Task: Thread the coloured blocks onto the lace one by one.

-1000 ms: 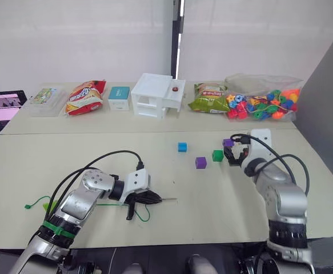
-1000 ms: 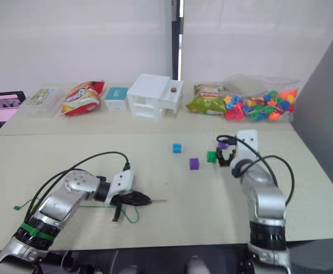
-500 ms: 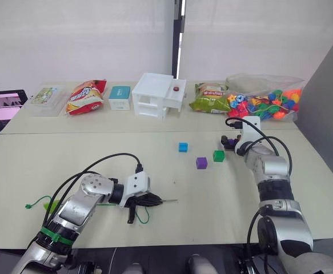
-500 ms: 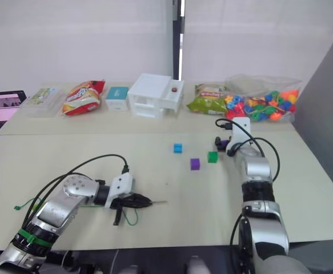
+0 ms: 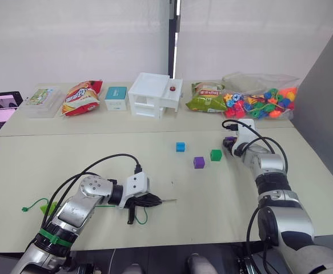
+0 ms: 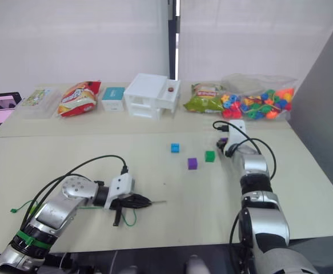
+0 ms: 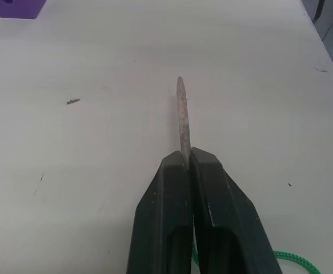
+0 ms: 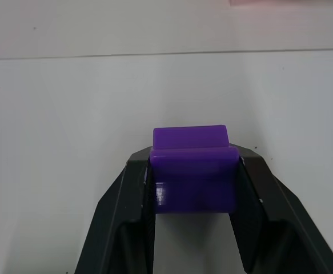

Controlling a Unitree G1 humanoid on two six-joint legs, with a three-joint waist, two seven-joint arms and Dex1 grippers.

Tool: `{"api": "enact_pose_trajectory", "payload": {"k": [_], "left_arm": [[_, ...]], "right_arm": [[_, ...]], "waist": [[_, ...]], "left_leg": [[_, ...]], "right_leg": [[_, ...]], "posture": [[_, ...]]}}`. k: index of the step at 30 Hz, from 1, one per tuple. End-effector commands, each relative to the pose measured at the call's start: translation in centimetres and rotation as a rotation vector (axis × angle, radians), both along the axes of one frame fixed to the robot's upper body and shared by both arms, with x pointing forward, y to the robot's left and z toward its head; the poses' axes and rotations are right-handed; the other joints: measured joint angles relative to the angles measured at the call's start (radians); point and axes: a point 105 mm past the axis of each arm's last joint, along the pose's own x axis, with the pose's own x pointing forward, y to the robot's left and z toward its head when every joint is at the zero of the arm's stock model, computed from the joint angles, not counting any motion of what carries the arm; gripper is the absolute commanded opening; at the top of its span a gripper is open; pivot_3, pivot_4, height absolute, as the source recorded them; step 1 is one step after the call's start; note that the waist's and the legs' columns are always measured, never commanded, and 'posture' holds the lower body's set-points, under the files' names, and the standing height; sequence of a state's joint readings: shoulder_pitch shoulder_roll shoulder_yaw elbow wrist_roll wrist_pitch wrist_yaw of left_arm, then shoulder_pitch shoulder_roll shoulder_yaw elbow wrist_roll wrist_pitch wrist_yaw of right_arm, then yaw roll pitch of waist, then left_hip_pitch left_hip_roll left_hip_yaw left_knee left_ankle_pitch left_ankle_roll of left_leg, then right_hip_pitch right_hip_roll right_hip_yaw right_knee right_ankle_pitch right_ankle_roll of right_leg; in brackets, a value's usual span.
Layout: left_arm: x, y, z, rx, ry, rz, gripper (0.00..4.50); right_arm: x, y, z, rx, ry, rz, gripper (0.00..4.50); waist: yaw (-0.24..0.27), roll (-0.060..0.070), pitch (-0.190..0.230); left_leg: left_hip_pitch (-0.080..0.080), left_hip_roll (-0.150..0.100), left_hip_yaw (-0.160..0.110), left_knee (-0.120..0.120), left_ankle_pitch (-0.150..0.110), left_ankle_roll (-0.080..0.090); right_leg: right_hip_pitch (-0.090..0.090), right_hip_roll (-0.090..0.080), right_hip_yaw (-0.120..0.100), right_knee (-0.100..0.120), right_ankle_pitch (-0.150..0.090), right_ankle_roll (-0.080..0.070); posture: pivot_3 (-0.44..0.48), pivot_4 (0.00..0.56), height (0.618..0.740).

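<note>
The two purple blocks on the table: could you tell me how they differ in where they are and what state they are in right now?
The purple block in the gripper sits clamped between the right gripper's fingers, while the free purple block lies loose on the table with nothing touching it. The gripped one is at the far right, beyond the green block; the free one lies between the blue block and the green one, nearer the robot. Both are small purple cubes, neither yet on the lace.

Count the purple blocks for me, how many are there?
2. One purple block sits on the table beside the green block. The other purple block is between the right gripper's fingers. More may be hidden.
</note>
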State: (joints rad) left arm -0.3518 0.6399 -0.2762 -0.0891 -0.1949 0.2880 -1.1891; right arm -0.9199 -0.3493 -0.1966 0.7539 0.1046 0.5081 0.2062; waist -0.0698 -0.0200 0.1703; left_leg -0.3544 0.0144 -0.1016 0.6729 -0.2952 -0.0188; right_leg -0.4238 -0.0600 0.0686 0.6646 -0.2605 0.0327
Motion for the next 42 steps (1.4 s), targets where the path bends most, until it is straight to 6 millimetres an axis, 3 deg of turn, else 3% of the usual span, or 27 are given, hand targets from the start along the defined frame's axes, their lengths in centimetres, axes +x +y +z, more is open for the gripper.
{"api": "enact_pose_trajectory", "payload": {"k": [1,4,6,9,11,16,18,20,25,28,38,40,42], "left_arm": [[-0.1,0.0,0.9,-0.017,-0.031,-0.004,0.00],[-0.2,0.0,0.8,-0.018,-0.028,-0.005,0.00],[-0.2,0.1,0.8,-0.018,-0.026,-0.003,0.00],[-0.1,0.2,0.7,-0.017,-0.024,0.003,0.00],[0.0,0.4,0.7,-0.018,-0.023,0.011,0.00],[0.0,0.5,0.6,-0.014,-0.012,0.017,0.00],[0.0,0.6,0.6,-0.012,-0.007,0.018,0.00],[0.1,0.7,0.5,-0.007,-0.002,0.016,0.00],[0.3,0.6,0.6,-0.001,-0.001,0.009,0.00],[0.3,0.6,1.0,-0.001,-0.005,0.004,0.00],[0.4,0.3,1.8,0.004,-0.012,-0.004,0.00],[0.4,0.4,1.9,0.004,-0.013,-0.001,0.00],[0.4,0.5,1.9,0.003,-0.014,0.002,0.00]], "right_arm": [[0.3,0.5,3.4,0.020,-0.122,0.024,1.18],[-1.3,1.5,5.7,0.003,-0.199,0.051,1.18],[-3.5,2.7,7.3,-0.018,-0.249,0.080,1.18],[-7.4,5.1,8.2,-0.051,-0.275,0.126,1.18],[-10.6,7.2,8.1,-0.072,-0.279,0.157,1.18],[-15.9,10.5,7.7,-0.092,-0.263,0.216,1.18],[-17.4,11.5,6.8,-0.086,-0.211,0.255,1.18],[-18.6,12.2,4.6,-0.081,-0.115,0.270,1.18],[-20.5,12.5,0.2,-0.069,0.071,0.266,1.18],[-21.2,13.8,-2.5,-0.024,0.153,0.283,1.18],[-20.9,14.6,-5.8,0.027,0.237,0.288,1.18],[-20.5,14.2,-5.3,0.048,0.205,0.269,2.21],[-20.2,13.9,-4.4,0.068,0.156,0.267,2.85]], "waist": [[0.000,0.000,0.000],[0.000,0.000,0.000],[0.004,0.001,-0.001],[0.006,0.002,-0.001],[0.006,0.002,-0.001],[0.007,0.002,-0.001],[0.009,0.002,-0.001],[0.009,0.002,-0.001],[0.012,0.002,-0.001],[0.011,0.002,-0.001],[0.000,0.001,-0.002],[0.001,0.001,-0.002],[0.001,0.001,-0.002]], "left_leg": [[0.000,0.000,0.000,0.000,0.000,0.000],[0.000,0.000,0.000,0.000,0.000,0.000],[-0.001,0.000,-0.001,-0.002,0.000,0.000],[-0.002,0.000,-0.001,-0.003,0.000,0.000],[-0.002,0.000,-0.002,-0.003,0.000,0.000],[-0.001,0.000,-0.002,-0.004,0.000,0.000],[-0.001,0.000,-0.002,-0.004,0.000,-0.001],[0.000,0.000,-0.002,-0.004,0.000,-0.001],[0.000,0.000,-0.002,-0.004,0.000,-0.001],[0.000,0.000,-0.002,-0.004,0.000,-0.001],[0.002,0.000,-0.002,-0.004,0.001,-0.001],[0.002,0.000,-0.002,-0.004,0.001,-0.001],[0.002,0.000,-0.002,-0.004,0.001,-0.001]], "right_leg": [[0.000,0.000,0.000,0.000,0.000,0.000],[0.000,0.000,0.000,0.000,0.000,0.000],[-0.001,0.000,0.000,0.000,0.000,0.000],[-0.002,0.000,0.000,0.000,0.000,0.000],[-0.003,0.000,0.000,0.000,0.000,0.000],[-0.002,0.000,0.000,0.000,0.000,0.000],[-0.002,0.000,0.000,0.000,0.000,0.000],[-0.001,0.000,-0.001,-0.001,0.000,0.000],[-0.001,0.000,-0.001,-0.001,0.000,0.000],[-0.001,0.000,-0.001,-0.001,0.000,0.000],[0.001,0.000,-0.001,-0.002,0.000,0.001],[0.001,0.000,-0.001,-0.002,0.000,0.001],[0.001,0.001,-0.001,-0.002,0.000,0.001]], "posture": [[0.000,0.150,0.740],[0.000,0.150,0.740],[0.000,0.150,0.740],[0.000,0.150,0.740],[0.000,0.150,0.740],[0.000,0.150,0.740],[0.000,0.150,0.740],[0.000,0.150,0.740],[0.000,0.150,0.740],[0.000,0.150,0.740],[0.000,0.150,0.740],[0.000,0.150,0.740],[0.000,0.150,0.740]]}}
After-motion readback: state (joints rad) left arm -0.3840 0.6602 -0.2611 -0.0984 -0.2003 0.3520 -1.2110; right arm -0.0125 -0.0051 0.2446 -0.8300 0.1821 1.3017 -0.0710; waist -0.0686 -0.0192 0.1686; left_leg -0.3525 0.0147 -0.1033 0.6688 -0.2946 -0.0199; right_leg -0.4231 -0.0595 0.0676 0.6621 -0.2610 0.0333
